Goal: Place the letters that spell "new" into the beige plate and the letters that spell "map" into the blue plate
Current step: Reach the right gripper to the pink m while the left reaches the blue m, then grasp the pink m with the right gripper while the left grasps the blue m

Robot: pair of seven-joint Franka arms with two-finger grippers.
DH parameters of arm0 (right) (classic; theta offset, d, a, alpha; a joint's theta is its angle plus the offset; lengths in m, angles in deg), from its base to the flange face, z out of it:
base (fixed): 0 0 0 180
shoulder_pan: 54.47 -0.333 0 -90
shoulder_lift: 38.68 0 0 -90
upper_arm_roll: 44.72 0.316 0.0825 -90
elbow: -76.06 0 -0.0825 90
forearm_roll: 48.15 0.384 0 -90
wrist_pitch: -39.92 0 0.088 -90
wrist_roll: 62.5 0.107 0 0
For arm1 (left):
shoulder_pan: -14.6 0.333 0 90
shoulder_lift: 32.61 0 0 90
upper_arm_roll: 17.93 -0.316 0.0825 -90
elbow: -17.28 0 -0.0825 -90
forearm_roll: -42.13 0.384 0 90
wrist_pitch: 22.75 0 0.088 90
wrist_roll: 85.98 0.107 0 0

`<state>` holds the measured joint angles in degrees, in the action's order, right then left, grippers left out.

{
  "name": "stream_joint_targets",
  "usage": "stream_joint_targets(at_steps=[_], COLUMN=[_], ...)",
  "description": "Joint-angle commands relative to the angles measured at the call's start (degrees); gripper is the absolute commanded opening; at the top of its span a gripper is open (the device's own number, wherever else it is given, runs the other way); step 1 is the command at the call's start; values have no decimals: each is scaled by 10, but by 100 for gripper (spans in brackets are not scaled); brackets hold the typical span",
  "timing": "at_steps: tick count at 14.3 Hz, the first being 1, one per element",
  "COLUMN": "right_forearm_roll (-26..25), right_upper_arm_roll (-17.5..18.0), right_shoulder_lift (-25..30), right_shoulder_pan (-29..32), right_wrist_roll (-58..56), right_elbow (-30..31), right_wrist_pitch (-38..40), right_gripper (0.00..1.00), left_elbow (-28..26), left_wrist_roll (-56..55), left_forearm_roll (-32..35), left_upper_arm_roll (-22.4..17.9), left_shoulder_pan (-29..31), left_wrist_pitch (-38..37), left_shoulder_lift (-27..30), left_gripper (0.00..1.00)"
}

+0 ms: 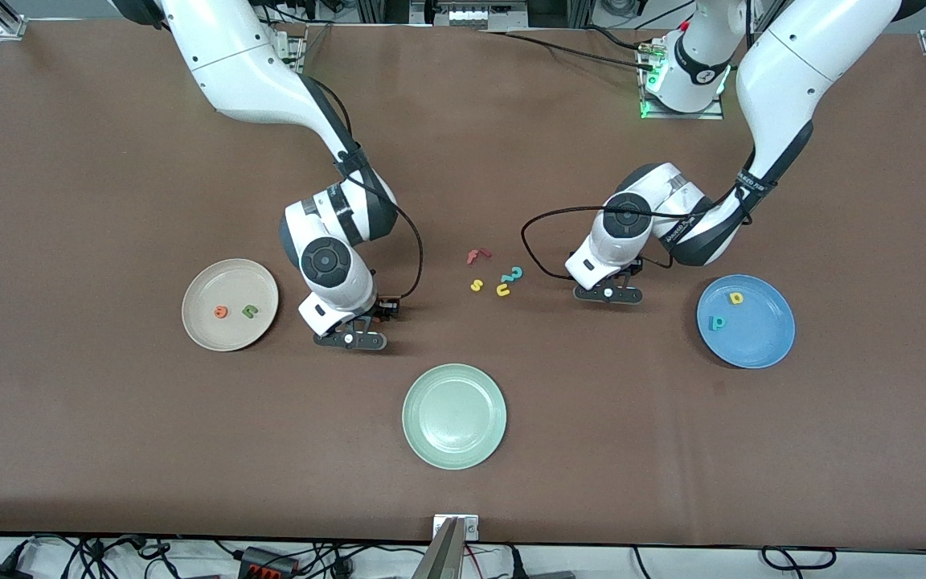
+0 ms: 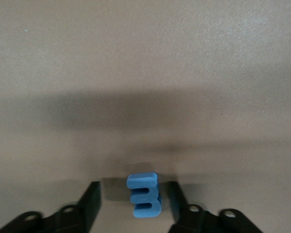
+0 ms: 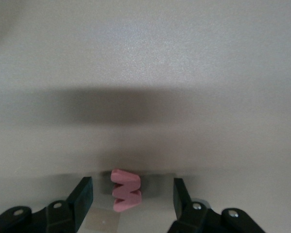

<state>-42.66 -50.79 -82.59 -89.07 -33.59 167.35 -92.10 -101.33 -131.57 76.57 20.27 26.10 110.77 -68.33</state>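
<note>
In the left wrist view a blue m [image 2: 144,196] lies on the table between the fingers of my left gripper [image 2: 134,191]. One finger [image 2: 177,199] is close against it and the other stands apart, so the gripper is open. My right gripper [image 3: 132,187] is open around a pinkish w [image 3: 126,190], with a gap on each side. In the front view the left gripper [image 1: 608,294] is low beside the blue plate [image 1: 760,342], which holds a yellow a [image 1: 737,298] and a teal p [image 1: 718,322]. The right gripper [image 1: 350,340] is low beside the beige plate [image 1: 206,326], which holds an orange e [image 1: 222,311] and a green n [image 1: 249,310]. Both hands hide their letters there.
Between the two grippers lie a red f [image 1: 477,256], a yellow s [image 1: 477,285], a teal squiggle [image 1: 515,274] and a yellow u [image 1: 503,289]. A pale green plate [image 1: 454,415] sits nearer the front camera, mid-table.
</note>
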Motion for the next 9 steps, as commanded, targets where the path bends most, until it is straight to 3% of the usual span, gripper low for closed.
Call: stream_joint_targets(at_steps=[1,3,6,9], right_forearm_roll=[3,1,2,3], right_upper_arm_roll=[-4,-4,-4,-10], right_shoulder_lift=[-9,-9,-8,-3], right_shoulder_pan=[-6,-6,-5,1], right_wrist_roll=[6,6,4,-3], right_elbow=[-16,-16,-16,-16], right_wrist_pitch=[5,8,9,12], right_gripper=[68,49,17,14], left_elbow=[2,2,8,35], left_wrist_roll=[-13,-13,-12,-4], left_forearm_roll=[15,13,12,12], left_upper_arm_roll=[7,7,11,61], left_shoulder_pan=[16,16,17,75], left_wrist_pitch=[1,1,-5,-69], left_shoulder_lift=[-11,-11,-6,10], left_gripper=[31,10,6,6])
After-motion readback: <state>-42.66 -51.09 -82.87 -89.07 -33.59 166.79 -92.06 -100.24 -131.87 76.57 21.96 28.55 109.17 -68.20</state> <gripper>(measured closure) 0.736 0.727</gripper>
